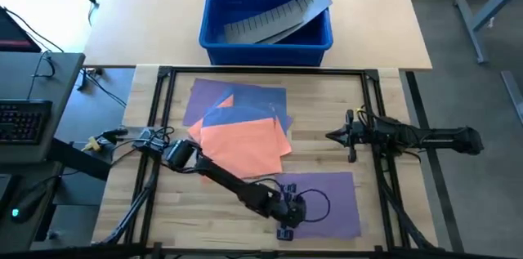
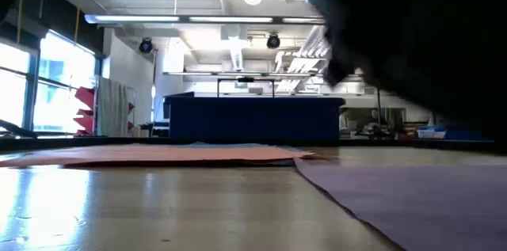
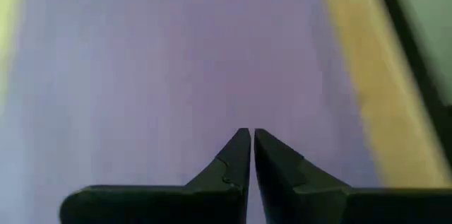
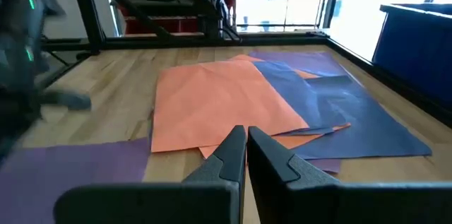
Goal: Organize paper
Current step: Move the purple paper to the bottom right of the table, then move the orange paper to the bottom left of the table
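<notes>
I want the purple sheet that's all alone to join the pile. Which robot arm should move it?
Probably the left. The left gripper is already down over the lone purple sheet, fingers shut. The right gripper waits farther off, beside the pile of paper, also shut.

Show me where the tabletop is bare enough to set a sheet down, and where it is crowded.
Bare wood lies between the paper pile and the waiting right gripper, and left of the left gripper, which is shut over the lone purple sheet. The centre-left, under overlapping orange, blue and purple sheets, is crowded.
</notes>
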Controlling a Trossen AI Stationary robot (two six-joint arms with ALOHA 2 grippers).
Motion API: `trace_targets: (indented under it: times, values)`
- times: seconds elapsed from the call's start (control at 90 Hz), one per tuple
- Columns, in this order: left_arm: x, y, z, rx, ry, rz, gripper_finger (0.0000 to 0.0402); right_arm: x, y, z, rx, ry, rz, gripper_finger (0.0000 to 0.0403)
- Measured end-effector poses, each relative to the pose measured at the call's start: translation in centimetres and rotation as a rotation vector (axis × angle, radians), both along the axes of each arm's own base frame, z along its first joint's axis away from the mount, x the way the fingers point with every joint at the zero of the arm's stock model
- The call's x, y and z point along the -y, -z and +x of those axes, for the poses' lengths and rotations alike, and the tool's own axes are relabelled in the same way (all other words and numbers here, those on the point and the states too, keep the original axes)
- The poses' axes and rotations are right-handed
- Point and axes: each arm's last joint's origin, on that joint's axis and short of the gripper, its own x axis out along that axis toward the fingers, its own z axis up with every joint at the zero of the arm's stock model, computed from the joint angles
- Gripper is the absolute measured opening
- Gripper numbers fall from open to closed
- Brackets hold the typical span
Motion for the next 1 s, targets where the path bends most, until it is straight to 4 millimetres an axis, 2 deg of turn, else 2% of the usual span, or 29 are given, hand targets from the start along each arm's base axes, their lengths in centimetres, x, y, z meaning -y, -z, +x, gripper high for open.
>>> trace_targets:
  times: [0.078,0.167,0.344,0.589,0.767,0.9,1.0]
  values:
    - [-0.4,-2.7,-0.5,0.046,-0.034,0.015,0.0,0.0,0.0,0.0,0.0,0.0,0.0,0.0]
    - [-0.8,-5.0,-1.0,0.076,-0.056,0.029,0.0001,0.0,0.0,0.0,0.0,0.0,0.0,0.0]
    - [-2.2,-7.7,-3.3,-0.026,-0.154,0.037,0.0008,0.0,0.0,0.0,0.0,0.0,0.0,0.0]
    - [-3.9,-6.2,-8.0,-0.465,-0.382,0.155,0.008,0.0,0.0,0.0,0.0,0.0,0.0,0.0]
    - [-3.6,-4.0,-12.0,-0.739,-0.486,0.318,0.0151,0.0,0.0,0.0,0.0,-0.001,0.0,0.0]
    - [-3.2,-2.9,-12.7,-0.814,-0.583,0.147,0.0191,0.0,0.0,0.0,0.0,0.0,0.0,0.0]
    - [-4.3,-3.2,-12.8,-0.814,-0.749,0.012,0.0208,0.0,0.0,0.0,0.0,0.0,0.0,0.0]
